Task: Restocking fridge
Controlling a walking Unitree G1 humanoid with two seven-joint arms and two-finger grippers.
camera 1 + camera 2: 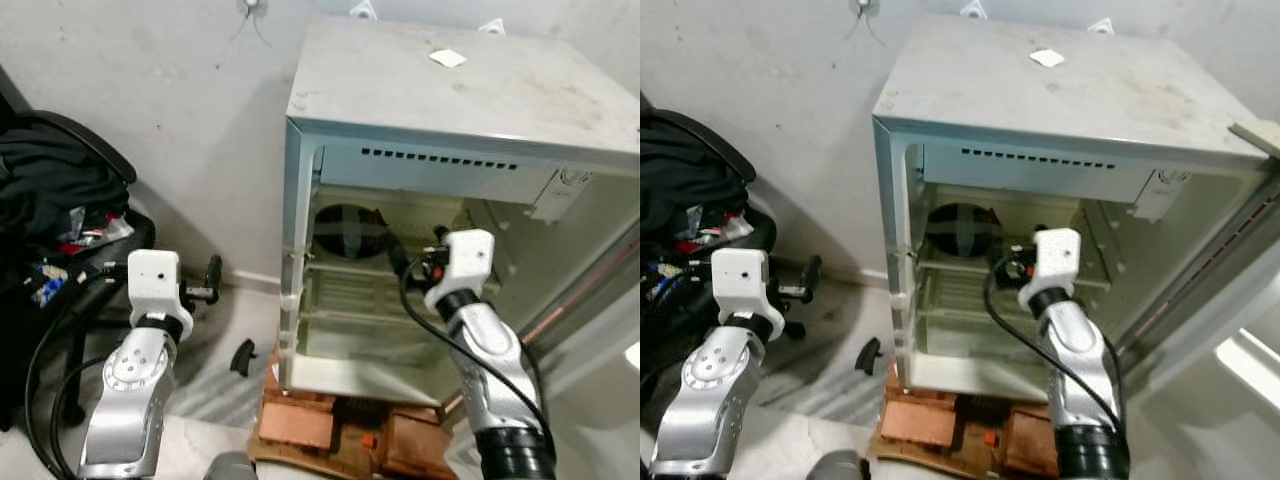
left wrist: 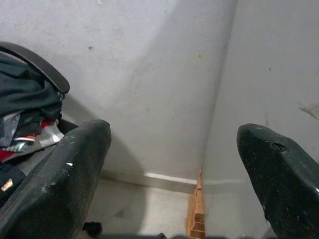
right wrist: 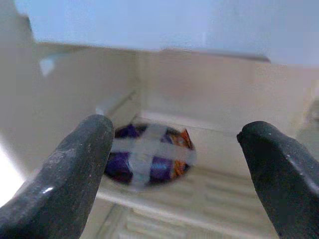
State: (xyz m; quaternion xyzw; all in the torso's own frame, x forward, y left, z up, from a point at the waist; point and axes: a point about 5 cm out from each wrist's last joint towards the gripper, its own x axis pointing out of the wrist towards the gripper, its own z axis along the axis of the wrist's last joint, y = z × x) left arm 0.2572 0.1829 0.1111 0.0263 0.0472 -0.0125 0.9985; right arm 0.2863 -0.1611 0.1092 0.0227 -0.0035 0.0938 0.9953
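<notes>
1 item of stock on record: a round, dark purple packet (image 3: 148, 153) crossed with pale tape, lying flat on the upper shelf (image 1: 345, 268) of the small fridge (image 1: 460, 90), toward the left rear corner of the compartment. It reads as a dark round shape with grey bands in the head views.

2 grippers entered:

- Right gripper (image 3: 172, 164): raised at the open front of the fridge, at about the height of the upper shelf. Fingers spread wide, nothing between them. In the right wrist view the packet sits between the 2 finger silhouettes, nearer the one on the side of the fridge's left wall, and well apart from both tips, deeper in the compartment.
- Left gripper (image 2: 174, 174): held outside the fridge, to the left of its cabinet, facing the wall (image 2: 149, 74) and the fridge's outer side. Fingers wide apart, empty.

Governing relation: the packet lies ahead of the right gripper and slightly to its left, further back on the shelf. Being round, it shows no clear long axis; the tape cross gives no preferred grip direction that can be told. The right arm is plainly the nearer.

Judgement: with the packet already shelved and the right gripper empty, the stocking of this item appears done or close to done.

Other contents: lower shelves (image 1: 345, 315) look bare, so far as can be seen. Bricks (image 1: 320, 420) sit under the fridge. Chair heaped with clothes (image 1: 60, 200) stands at far left.
</notes>
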